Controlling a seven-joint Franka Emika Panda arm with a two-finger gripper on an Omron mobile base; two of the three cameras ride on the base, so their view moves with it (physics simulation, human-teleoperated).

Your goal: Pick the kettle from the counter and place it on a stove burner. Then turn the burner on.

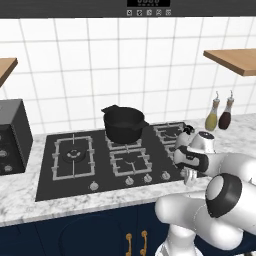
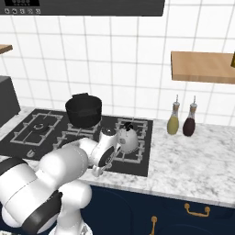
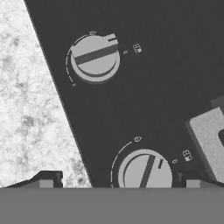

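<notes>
The small silver kettle (image 2: 127, 137) with its dark lid knob stands upright on the right-hand burner grate of the black cooktop (image 2: 137, 167). In the left base view the kettle (image 1: 188, 131) peeks out behind my wrist. My gripper (image 1: 190, 176) (image 2: 96, 172) points down at the cooktop's front right edge, apart from the kettle. In the hand view the gripper (image 3: 118, 181) is open, its fingertips (image 3: 48, 179) wide apart on either side of a round grey burner knob (image 3: 145, 173). A second knob (image 3: 95, 57) lies further off. The marbled counter (image 3: 26, 109) runs beside the glass.
A black pot (image 1: 123, 123) sits on the middle back burner. Two slim bottles (image 1: 212, 120) (image 1: 225, 118) stand by the wall on the counter (image 2: 193, 160) to the right. A dark appliance (image 1: 10, 135) stands at the far left. More knobs (image 1: 129, 181) line the cooktop's front.
</notes>
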